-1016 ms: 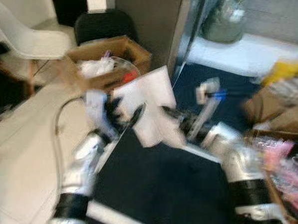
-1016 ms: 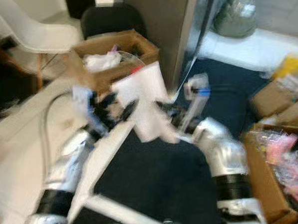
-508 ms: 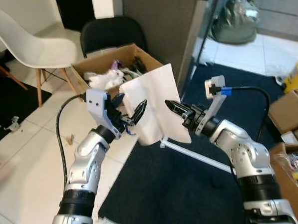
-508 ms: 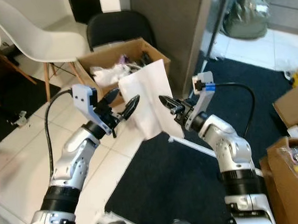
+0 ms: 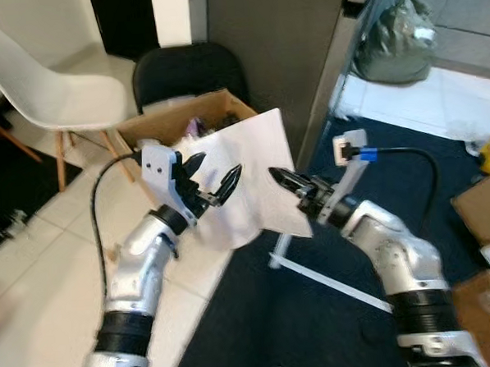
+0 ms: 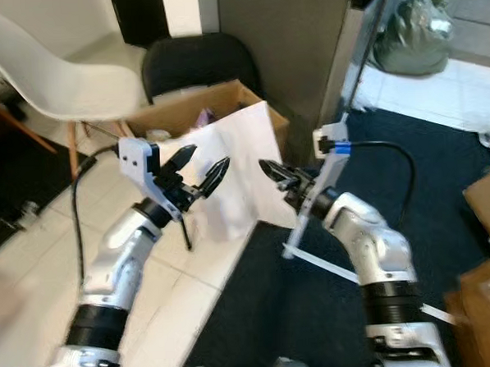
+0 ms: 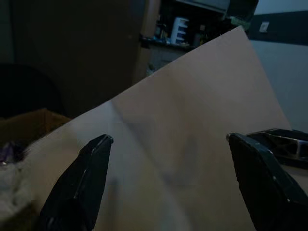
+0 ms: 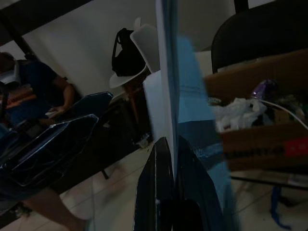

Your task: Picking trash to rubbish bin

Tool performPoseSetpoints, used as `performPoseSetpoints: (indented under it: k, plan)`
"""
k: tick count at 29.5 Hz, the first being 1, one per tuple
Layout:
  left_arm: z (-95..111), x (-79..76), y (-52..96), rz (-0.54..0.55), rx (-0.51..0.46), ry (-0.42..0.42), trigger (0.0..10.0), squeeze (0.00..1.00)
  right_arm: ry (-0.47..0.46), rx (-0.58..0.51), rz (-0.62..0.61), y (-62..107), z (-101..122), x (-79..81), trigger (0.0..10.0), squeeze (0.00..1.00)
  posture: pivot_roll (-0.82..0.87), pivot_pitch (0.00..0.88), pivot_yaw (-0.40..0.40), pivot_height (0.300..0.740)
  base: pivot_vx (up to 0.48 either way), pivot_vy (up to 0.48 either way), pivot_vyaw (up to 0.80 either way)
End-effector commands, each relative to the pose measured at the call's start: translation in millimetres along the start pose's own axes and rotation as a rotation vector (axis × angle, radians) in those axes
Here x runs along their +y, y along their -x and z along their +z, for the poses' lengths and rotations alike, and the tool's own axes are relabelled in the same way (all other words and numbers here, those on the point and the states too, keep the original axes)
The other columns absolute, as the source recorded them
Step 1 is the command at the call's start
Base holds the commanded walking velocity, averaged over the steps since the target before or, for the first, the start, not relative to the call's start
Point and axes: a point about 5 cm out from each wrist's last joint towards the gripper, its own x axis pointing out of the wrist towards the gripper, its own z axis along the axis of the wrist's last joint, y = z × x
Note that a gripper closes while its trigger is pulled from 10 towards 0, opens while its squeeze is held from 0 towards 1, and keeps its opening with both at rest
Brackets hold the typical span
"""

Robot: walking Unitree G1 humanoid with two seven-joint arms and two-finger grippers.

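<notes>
White sheet: hanging mid-frame in the eye views, its right edge being pinched, its top corner overlapping the box.
Right gripper: fingers clamping together on the sheet's edge.
Left gripper: fingers standing apart, just beside the sheet's face.
Box: cardboard, sitting upper middle behind the sheet, holding crumpled trash.
Chair: white, standing upper left.
Writing: none readable.

Sheet between both pincers, cardboard box behind it.
</notes>
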Motion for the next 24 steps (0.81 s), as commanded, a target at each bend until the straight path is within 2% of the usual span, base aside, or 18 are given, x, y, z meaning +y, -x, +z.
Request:
performPoseSetpoints:
  k: [1,20,23,24]
  plan:
    - [0.0,1.5,1.9,0.001,0.003,-0.003,10.0,0.00,0.011,0.000,0.012,-2.4,1.5,3.0,10.0,0.00,-0.06,0.000,-0.035,0.740,0.480,0.000,0.00]
    - [0.1,1.6,2.3,0.003,0.002,-0.006,10.0,0.00,0.019,0.003,0.013,-2.3,2.2,3.6,10.0,0.00,-0.05,0.000,-0.034,0.740,0.480,0.000,0.00]
    - [0.6,1.2,3.5,0.008,0.005,-0.014,10.0,0.00,0.054,0.015,0.017,-2.6,3.0,4.9,10.0,0.00,-0.05,0.000,-0.029,0.740,0.480,0.000,0.00]
    - [1.0,0.7,6.9,0.016,0.012,-0.013,10.0,0.00,0.111,0.036,0.019,-4.0,4.9,6.3,10.0,0.00,-0.04,0.000,-0.026,0.740,0.480,0.000,0.00]
